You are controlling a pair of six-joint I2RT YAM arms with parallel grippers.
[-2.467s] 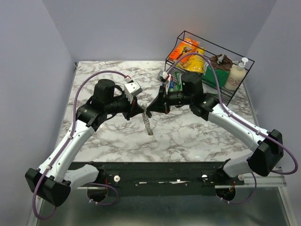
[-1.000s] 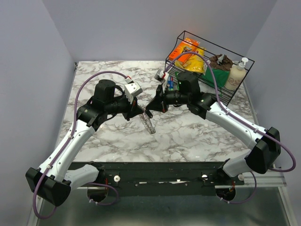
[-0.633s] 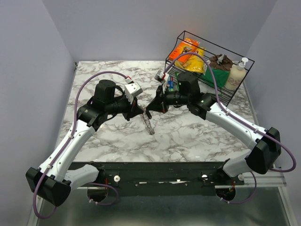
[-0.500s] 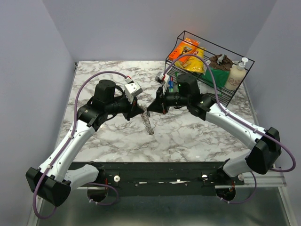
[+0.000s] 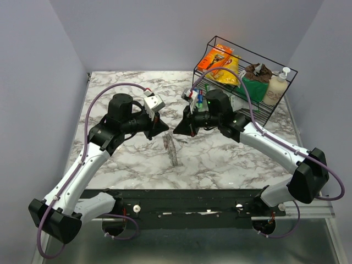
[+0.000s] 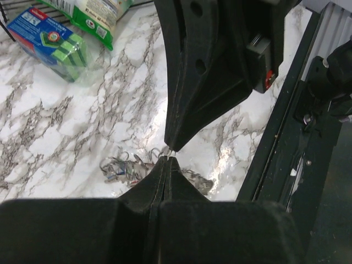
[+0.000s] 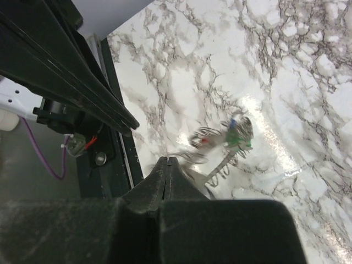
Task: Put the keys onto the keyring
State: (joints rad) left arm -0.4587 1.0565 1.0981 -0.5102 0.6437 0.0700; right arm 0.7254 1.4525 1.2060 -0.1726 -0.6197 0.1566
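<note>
Keyring (image 5: 171, 149) sits mid-surface, edge-on to the overhead view, a narrow grey band directly below the two meeting arm tips. Keys (image 7: 226, 137) strung on it fan out in a ragged bunch; right wrist view shows red, blue and green heads among the silver ones, partly blurred. In the left wrist view the bunch spreads to either side of the left gripper (image 6: 167, 160), a thin strand of wire rising to its tip. Left fingers (image 6: 157, 184) clenched tight, no gap between them, apparently pinching that wire. Right gripper (image 5: 176, 132) comes in from the opposite side, its fingers (image 6: 192, 110) also clenched, nearly tip to tip with the left ones. A blurred sliver of metal lies at the right tip; cannot tell whether it is gripped. Whether the bunch hangs clear or rests on the marble surface (image 5: 220, 159) cannot be told. Well apart, at the far right corner, a black wire basket (image 5: 250, 54) holds an orange pack (image 5: 215, 58), a pump bottle (image 5: 276, 88) and other goods. A blue and green sponge pack (image 6: 49, 39) lies on the marble just beside the basket.
</note>
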